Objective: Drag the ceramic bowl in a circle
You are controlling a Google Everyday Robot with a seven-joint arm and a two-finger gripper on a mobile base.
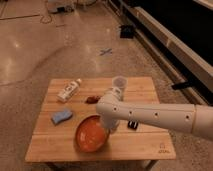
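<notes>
The ceramic bowl (90, 135) is a wide, shallow orange-red bowl with a darker rim, sitting near the front middle of the wooden table (145, 145). My white arm reaches in from the right. My gripper (111, 127) hangs down at the bowl's right rim, just above it. The wrist hides the fingertips.
A white bottle (69, 90) lies at the back left. A blue sponge (61, 117) lies left of the bowl. A small dark red-brown object (91, 99) and a translucent cup (119, 82) are near the back middle. A small black item (132, 124) lies under the arm.
</notes>
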